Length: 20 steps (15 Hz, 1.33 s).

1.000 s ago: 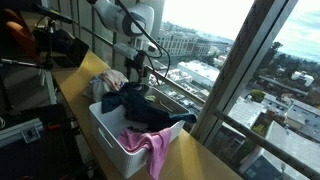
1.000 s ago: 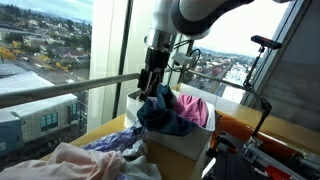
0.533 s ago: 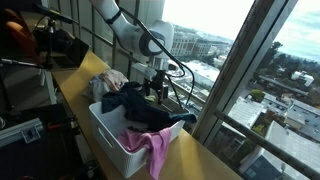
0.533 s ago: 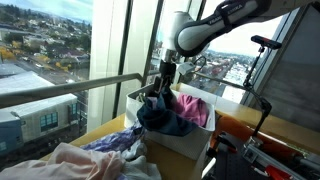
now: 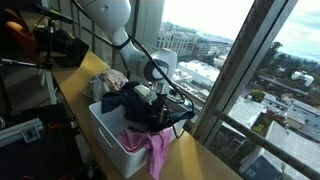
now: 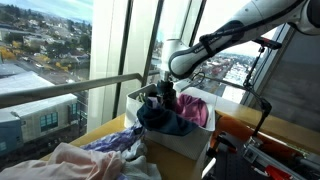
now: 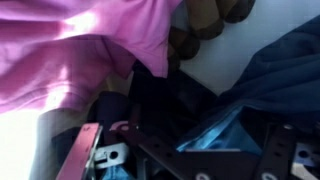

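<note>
My gripper (image 5: pixel 158 102) hangs low over the white bin (image 5: pixel 108 135) that stands on the wooden counter (image 5: pixel 205 160) beside the window (image 5: pixel 240 60); my jaws are spread wide and pinch nothing; in the wrist view the gripper (image 7: pixel 190 152) comes in from the bottom edge, one of its fingers (image 7: pixel 95 158) at the lower left and the other far off at the lower right, with dark cloth bunched in the gap between them; the dark blue garment (image 5: pixel 140 108) lies heaped across the middle of the bin, right under me and up against my fingers, though whether I press into it I cannot tell; in the wrist view it fills the right side (image 7: pixel 270 80); the pink garment (image 5: pixel 150 150) droops over a corner of the bin in an exterior view, and close up it spreads over the upper left (image 7: pixel 90 50), just beside the blue one; a pale strip of the bin shows between the two; in an exterior view the gripper (image 6: pixel 163 97) sits down among the cloth at the bin's window side; a heap of pale clothes (image 6: pixel 80 160) lies on the counter outside the bin, apart from me.
</note>
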Tool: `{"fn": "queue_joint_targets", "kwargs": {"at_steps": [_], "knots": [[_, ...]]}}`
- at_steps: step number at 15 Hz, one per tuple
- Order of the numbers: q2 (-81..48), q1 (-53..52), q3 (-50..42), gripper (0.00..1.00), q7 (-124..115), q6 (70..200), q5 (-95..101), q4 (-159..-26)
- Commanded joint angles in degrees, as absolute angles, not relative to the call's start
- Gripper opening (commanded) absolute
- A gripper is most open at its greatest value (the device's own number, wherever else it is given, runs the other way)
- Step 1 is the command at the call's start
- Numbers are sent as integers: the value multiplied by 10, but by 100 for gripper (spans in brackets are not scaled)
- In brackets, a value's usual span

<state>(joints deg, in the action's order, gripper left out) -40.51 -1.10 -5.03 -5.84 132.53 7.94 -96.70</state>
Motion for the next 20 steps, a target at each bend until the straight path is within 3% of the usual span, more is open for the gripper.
{"fn": "queue_joint_targets", "kwargs": {"at_steps": [1,7,8,10,18,20], "knots": [[-452,-7,-49,100,-77,1323,64,-941],[-497,2,-47,100,-82,1320,43,-940],[-500,4,-46,75,-83,1320,36,-939],[-495,6,-46,68,-85,1320,29,-942],[-359,9,-33,5,-79,1305,-13,-1000],[-311,8,-31,0,-77,1305,-16,-1014]]}}
